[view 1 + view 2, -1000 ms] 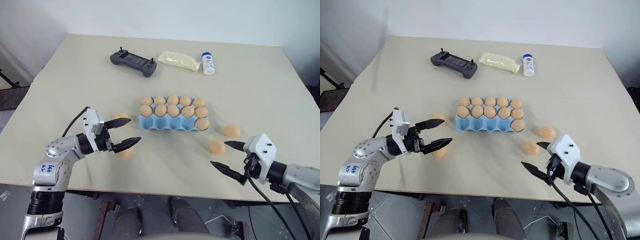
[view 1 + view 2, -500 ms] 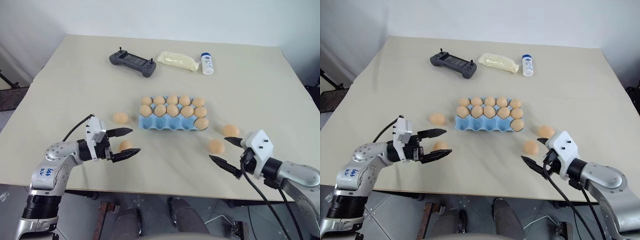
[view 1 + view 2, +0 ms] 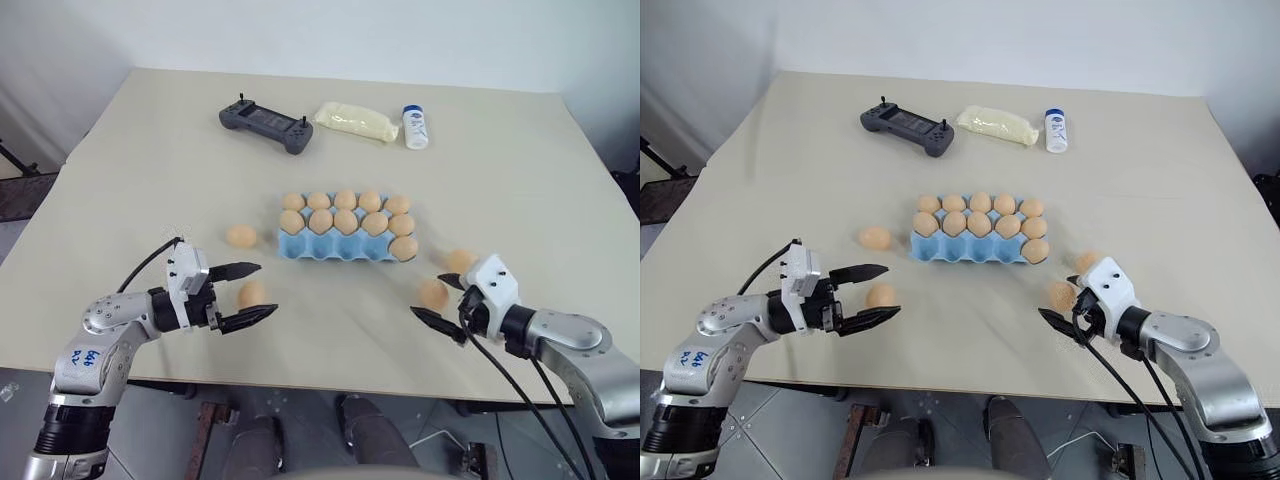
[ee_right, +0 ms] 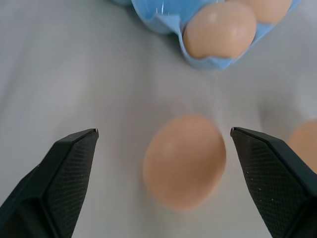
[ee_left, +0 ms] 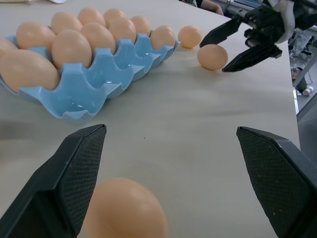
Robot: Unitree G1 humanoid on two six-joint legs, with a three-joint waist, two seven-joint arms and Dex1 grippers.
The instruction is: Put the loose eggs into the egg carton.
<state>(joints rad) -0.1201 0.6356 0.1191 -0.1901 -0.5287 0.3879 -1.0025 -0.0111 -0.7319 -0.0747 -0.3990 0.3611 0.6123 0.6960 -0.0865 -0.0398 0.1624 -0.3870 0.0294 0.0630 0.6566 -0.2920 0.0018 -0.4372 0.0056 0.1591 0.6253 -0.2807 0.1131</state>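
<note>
Meanwhile, both claws stand apart, empty: left claw (image 3: 240, 295) and right claw (image 3: 438, 300) each flank a loose egg (image 3: 433, 293) beside the egg carton (image 3: 340, 245); closing gently comes next.

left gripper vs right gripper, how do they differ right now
The left gripper brackets the loose egg left of the egg carton; the right gripper brackets the egg to the carton's right. The left points toward the right, the right toward the left. Both are open, holding nothing.

Blue handwritten marks on left arm (image 3: 93, 356), too small to read. Small bottle (image 3: 415, 127) at desk's far side carries blue label, wording illegible. Nothing else lettered.
</note>
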